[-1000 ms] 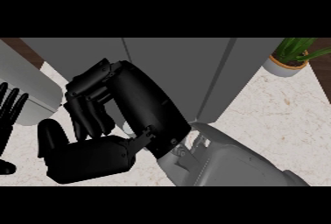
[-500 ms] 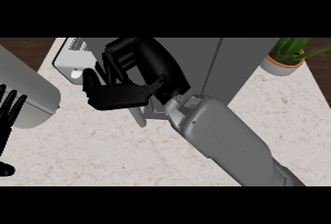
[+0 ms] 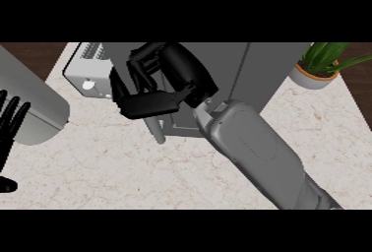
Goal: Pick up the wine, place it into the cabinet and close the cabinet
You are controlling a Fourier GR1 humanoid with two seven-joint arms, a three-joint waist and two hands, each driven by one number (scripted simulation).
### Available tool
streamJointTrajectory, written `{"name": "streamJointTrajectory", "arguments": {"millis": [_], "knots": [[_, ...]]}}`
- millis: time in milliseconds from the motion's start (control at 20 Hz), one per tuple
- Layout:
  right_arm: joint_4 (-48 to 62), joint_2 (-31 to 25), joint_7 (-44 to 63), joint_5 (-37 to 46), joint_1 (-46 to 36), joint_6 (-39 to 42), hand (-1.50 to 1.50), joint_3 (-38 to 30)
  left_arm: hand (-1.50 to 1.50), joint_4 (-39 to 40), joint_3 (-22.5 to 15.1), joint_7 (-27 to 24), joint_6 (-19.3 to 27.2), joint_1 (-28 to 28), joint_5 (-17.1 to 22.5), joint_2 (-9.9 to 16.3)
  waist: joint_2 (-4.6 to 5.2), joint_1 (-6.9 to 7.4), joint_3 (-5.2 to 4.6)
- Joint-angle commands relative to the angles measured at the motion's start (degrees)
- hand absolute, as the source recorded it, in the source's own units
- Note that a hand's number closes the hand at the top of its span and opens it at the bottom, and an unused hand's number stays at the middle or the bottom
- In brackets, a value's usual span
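My right hand [image 3: 170, 74] is up against the front of the grey cabinet [image 3: 254, 64] at the back of the counter, its back turned toward me. The grey right forearm [image 3: 251, 147] runs up to it from the lower right. A thin grey handle bar [image 3: 156, 132] shows just under the hand. No wine bottle shows anywhere; the hand and forearm cover the part of the cabinet in front of them. My left hand [image 3: 10, 123] rests open at the left edge, fingers up.
A large grey panel with a rounded corner [image 3: 29, 98] juts in at the left. A white appliance [image 3: 87, 74] stands left of the cabinet. A potted plant [image 3: 320, 66] is at the back right. Pale marble counter [image 3: 109, 172] spreads in front.
My right hand has moved up and away from me, from low and close in the view to the cabinet front. The left hand has stayed put.
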Motion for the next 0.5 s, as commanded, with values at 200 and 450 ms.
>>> {"name": "streamJointTrajectory", "arguments": {"millis": [200,450], "knots": [[10.54,-6.67,-2.93,0.02,-0.38,3.39,1.50,-7.02,-1.50,-0.06,-0.48,0.62,-0.78,-1.30,-0.47,-0.36,2.45,-0.14,0.54],[11.81,-6.22,-3.64,0.79,-2.23,2.87,1.50,-7.68,-1.50,-0.82,-1.02,0.91,-1.19,0.00,-0.34,-1.21,2.33,0.47,0.52]]}}
